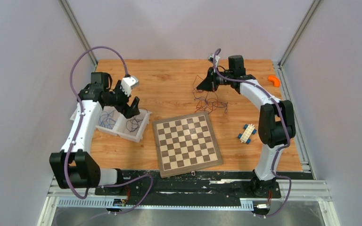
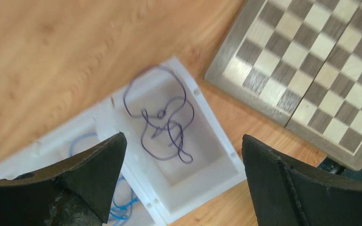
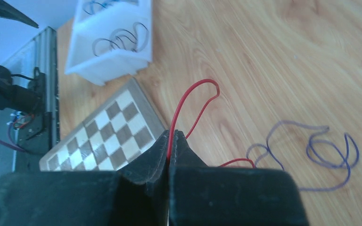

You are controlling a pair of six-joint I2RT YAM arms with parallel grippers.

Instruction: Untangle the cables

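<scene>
Right wrist | fingers (image 3: 146,165) pinch red cable (image 3: 177,113) | chessboard (image 3: 108,136) edge just beside

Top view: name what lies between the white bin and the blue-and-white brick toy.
The chessboard lies between white bin and brick toy, seen in the top view.

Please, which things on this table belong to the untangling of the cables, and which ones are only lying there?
Belong to the job: red cable, pinched in the right fingers; loose purple cable on the table; purple cable and blue cable in the white tray.
Only lying there: chessboard; white-and-blue block toy; orange object.
</scene>
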